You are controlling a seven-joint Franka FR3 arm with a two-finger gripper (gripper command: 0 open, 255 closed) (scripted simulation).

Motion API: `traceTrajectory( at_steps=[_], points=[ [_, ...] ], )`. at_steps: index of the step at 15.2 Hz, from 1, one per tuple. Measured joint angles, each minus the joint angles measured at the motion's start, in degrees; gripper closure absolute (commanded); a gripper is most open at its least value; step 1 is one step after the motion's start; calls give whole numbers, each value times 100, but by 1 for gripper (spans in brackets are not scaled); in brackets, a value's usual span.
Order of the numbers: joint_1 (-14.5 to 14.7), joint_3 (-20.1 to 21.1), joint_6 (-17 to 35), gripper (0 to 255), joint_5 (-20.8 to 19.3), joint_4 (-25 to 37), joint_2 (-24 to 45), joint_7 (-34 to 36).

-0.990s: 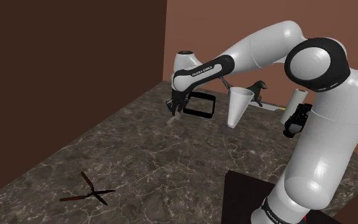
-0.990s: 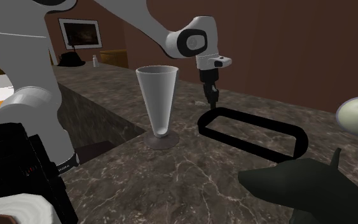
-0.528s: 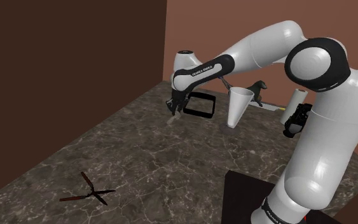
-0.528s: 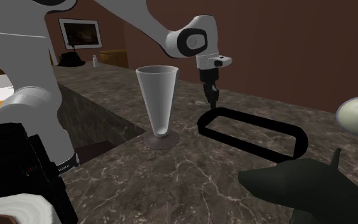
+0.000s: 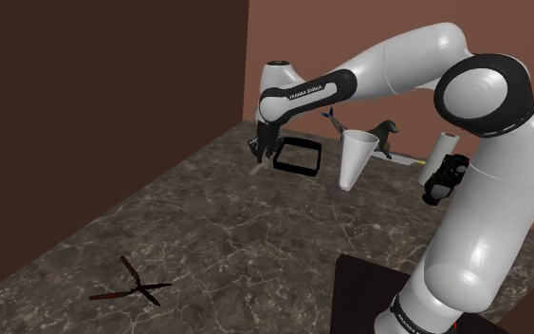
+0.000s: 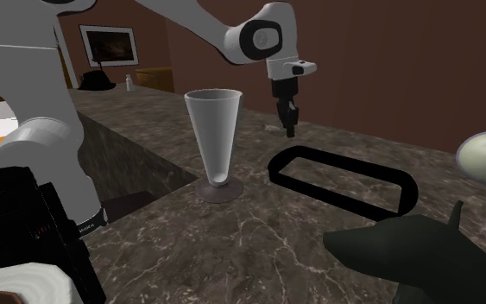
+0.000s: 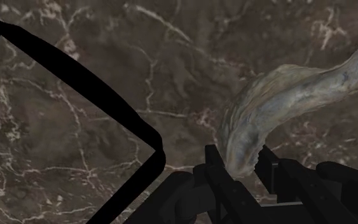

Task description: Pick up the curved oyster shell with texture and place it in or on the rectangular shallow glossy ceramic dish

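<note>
1. The fingers [image 7: 217, 167] pinch one end of the pale, rough shell [image 7: 279, 108], and the rest curves away past their tips.
2. The shell hangs above the dark marbled worktop [image 5: 208, 237], just outside a corner of the black-rimmed dish [image 7: 107, 102].
3. A tall cone-shaped cup [image 5: 355, 157] stands near the dish, on the side away from the shell.

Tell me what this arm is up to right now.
The white arm's gripper is shut on a curved, rough-textured oyster shell, clasping one end of it between its fingers. It holds the shell just above the dark marble counter, right beside the black-rimmed rectangular dish but outside its rim. The shell has not yet been placed in the dish.
</note>
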Motion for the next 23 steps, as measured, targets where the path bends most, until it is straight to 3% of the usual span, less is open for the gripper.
traceTrajectory(
  at_steps=[11, 23],
  points=[
    [4, 7, -798, 255, 50, 585, -217, -95],
    [-779, -610, -862, 255, 397, 1366, 385, -1616]
  ],
)
